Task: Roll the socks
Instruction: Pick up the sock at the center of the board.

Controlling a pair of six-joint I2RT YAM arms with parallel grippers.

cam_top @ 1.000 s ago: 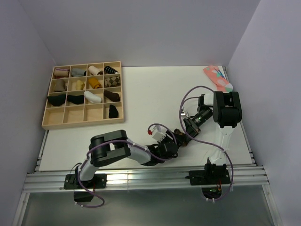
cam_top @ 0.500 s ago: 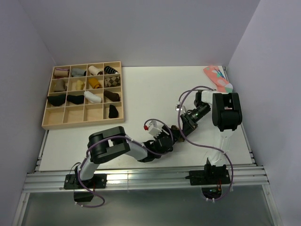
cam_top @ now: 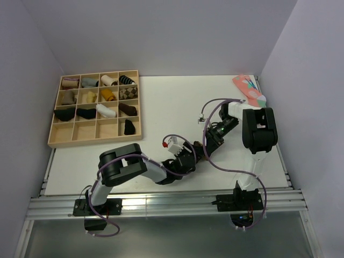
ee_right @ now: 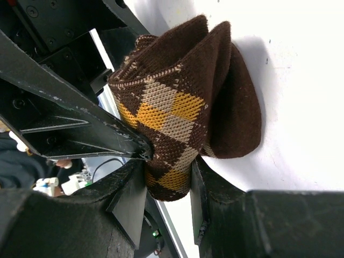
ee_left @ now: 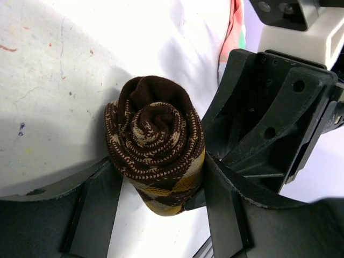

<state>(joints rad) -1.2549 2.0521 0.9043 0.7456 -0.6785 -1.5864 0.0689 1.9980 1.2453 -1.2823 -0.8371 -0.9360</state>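
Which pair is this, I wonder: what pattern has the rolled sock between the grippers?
Dark brown knit sock: tan-and-yellow argyle diamonds, clearest in right wrist view.

Sitting on the white table (cam_top: 172,107), at its far left corner: wooden tray (cam_top: 84,131), holding plain rolled socks (cam_top: 107,94) in most compartments. Lying at the far right corner: pink sock (cam_top: 248,90). Held between the grippers right of centre, nearer the near edge: brown argyle socks (ee_left: 156,142), rolled up.
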